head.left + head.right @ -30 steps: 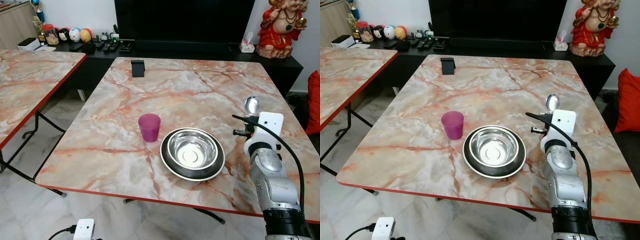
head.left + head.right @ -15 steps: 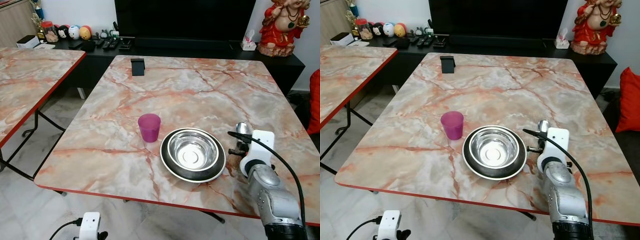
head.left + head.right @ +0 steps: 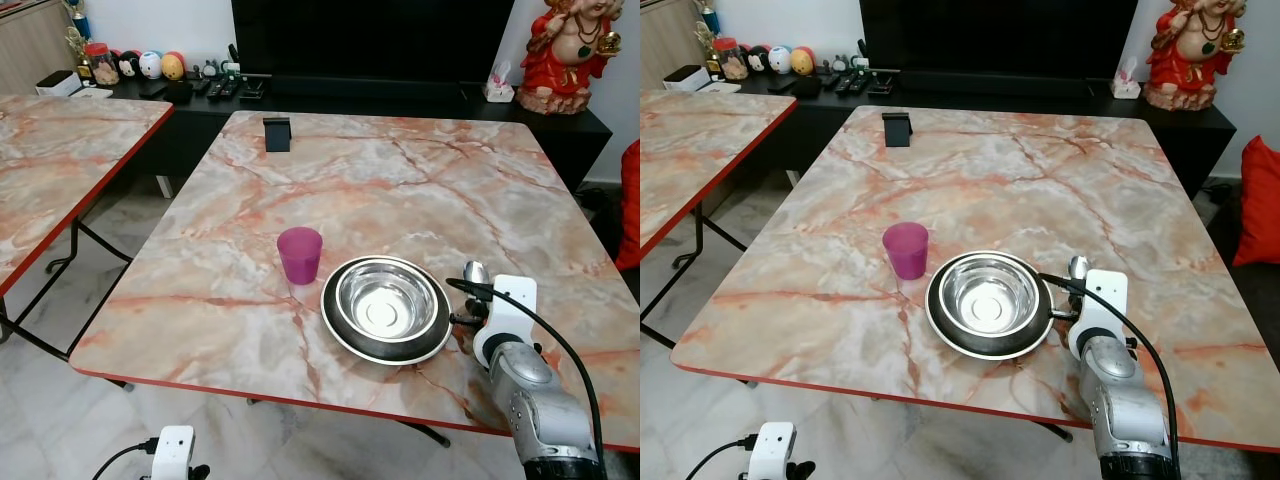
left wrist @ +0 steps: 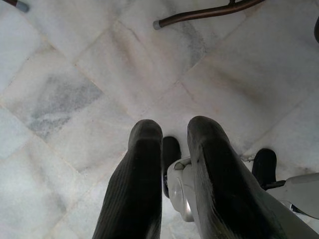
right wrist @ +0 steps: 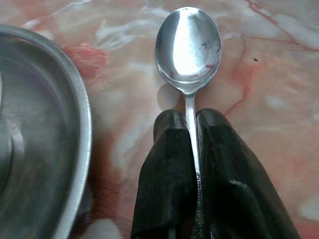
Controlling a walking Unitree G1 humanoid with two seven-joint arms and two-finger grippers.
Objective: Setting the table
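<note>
on the marble-patterned counter, near its front edge: one steel bowl seated in a dark-rimmed plate; one purple cup just beside the plate, on the robot's left, upright. one steel spoon is held by its handle, clamped between the jaws of the right gripper, bowl end pointing forward, low over the counter just to the right of the plate; contact with the counter cannot be told. a small black stand is seen at the far edge. the left gripper hangs idle over the tiled floor, jaws slightly apart, nothing held.
</note>
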